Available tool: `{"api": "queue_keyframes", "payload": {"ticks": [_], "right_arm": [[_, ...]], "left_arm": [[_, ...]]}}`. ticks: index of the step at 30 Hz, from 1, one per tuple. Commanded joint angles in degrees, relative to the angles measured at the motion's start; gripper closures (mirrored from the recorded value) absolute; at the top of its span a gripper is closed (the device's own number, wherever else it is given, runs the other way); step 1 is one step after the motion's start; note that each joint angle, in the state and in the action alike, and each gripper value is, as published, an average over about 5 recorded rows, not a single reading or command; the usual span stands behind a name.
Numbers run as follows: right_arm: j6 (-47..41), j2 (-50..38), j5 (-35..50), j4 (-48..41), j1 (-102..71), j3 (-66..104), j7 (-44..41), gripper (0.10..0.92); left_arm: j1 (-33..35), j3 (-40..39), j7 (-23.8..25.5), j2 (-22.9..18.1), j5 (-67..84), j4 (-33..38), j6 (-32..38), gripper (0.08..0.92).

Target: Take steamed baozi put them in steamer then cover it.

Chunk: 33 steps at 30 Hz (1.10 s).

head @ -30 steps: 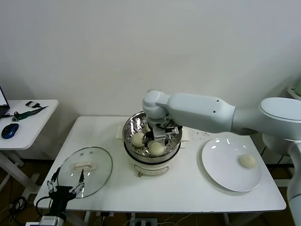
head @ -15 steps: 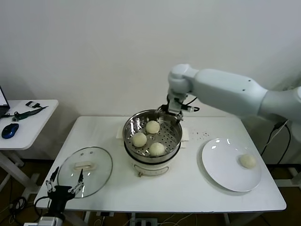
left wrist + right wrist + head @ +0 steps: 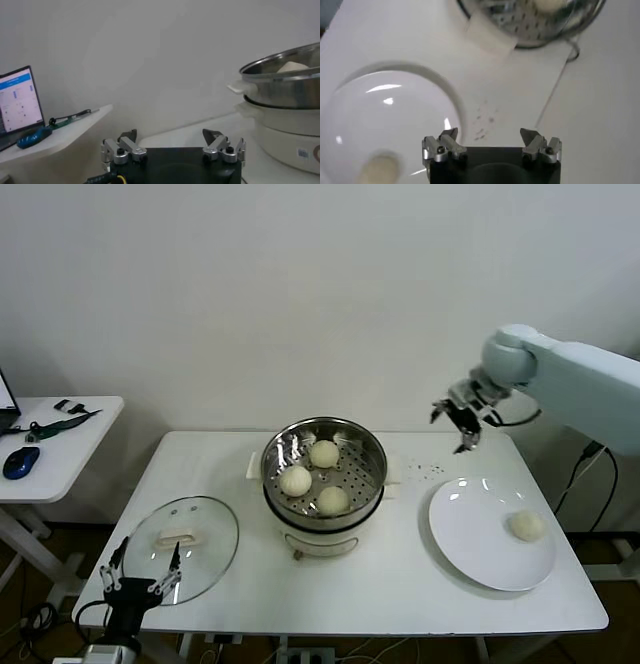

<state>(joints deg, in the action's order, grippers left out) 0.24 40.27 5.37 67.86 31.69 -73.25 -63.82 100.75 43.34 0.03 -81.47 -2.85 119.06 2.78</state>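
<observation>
The steel steamer (image 3: pixel 370 469) stands mid-table on its white pot base and holds three baozi (image 3: pixel 324 453), (image 3: pixel 295 480), (image 3: pixel 333 500). A fourth baozi (image 3: pixel 526 526) lies on the white plate (image 3: pixel 470 524) at the right. The glass cover (image 3: pixel 205 569) rests flat on the table's front left. My right gripper (image 3: pixel 458 419) hangs open and empty in the air over the table's back right, between steamer and plate. Its wrist view looks down on the plate (image 3: pixel 380 115), that baozi (image 3: pixel 379 167) and the steamer (image 3: pixel 535 22). My left gripper (image 3: pixel 138 576) waits open at the cover's near edge.
A side table at the far left carries a blue mouse (image 3: pixel 21 461) and a laptop (image 3: pixel 17 102). Small dark specks (image 3: pixel 432 471) mark the table between steamer and plate. A white wall stands close behind the table.
My right gripper lifted out of the steamer and swung right to the table's back right corner, leaving three baozi in the basket. The left arm has not moved.
</observation>
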Motion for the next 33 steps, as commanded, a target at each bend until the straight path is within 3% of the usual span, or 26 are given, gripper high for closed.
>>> {"api": "queue_keyframes", "payload": {"ticks": [1,8,14,33], "right_arm": [[-6.36,-13.1,-2.66,-1.49,-15.08,10.79,-0.79,0.203],[-2.9,-12.71,-13.28,-7.98,-30.76,26.31,-0.85,0.203],[-2.47,-10.54,-17.06,-11.55,-36.88,33.12,-0.31,0.203],[-2.19,-3.56,-18.75,-17.16,-38.4,35.48,-0.07,0.203]], "left_arm": [[0.18,0.02,0.03,-0.12,-0.18,0.0,-0.06,0.177],[0.26,-0.02,0.04,-0.39,-0.75,-0.06,-0.3,0.177],[0.12,0.1,0.03,-0.51,-1.0,-0.09,-0.63,0.177],[0.42,0.46,-0.02,-0.9,-1.19,-0.53,-0.64,0.177]]}}
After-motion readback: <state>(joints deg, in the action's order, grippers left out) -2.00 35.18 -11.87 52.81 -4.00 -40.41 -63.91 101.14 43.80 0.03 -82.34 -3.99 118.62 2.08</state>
